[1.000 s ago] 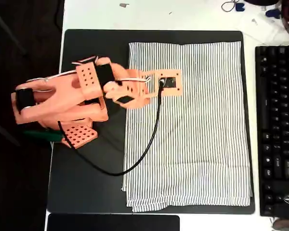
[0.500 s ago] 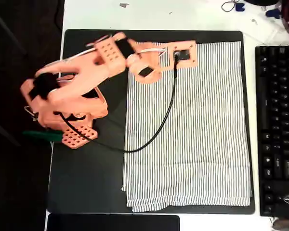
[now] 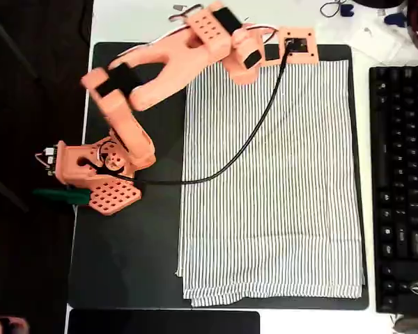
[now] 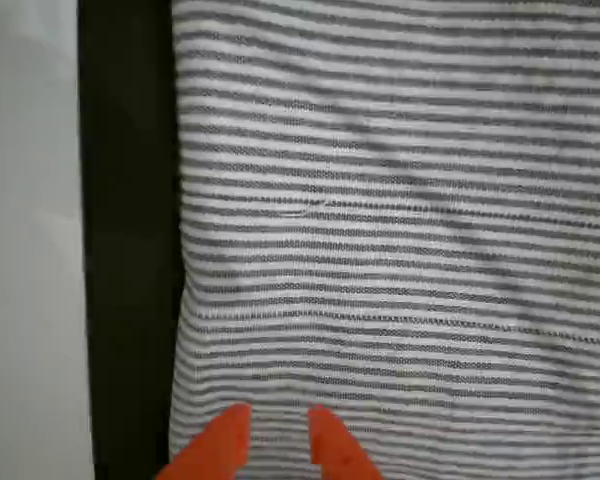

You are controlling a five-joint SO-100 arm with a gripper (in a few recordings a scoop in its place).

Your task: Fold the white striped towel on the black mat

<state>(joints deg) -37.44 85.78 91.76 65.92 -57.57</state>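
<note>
Both claw fingertips hover at white striped towel's edge.

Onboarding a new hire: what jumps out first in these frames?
The striped towel lies flat across the right half of the black mat. The orange arm stretches to the towel's top edge, its cable draped over the cloth. In the wrist view, the gripper hovers near the towel's hem.

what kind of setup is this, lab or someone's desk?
Likely a desk: a black keyboard sits beside the black mat on a white tabletop, with loose cables at the far edge.
</note>
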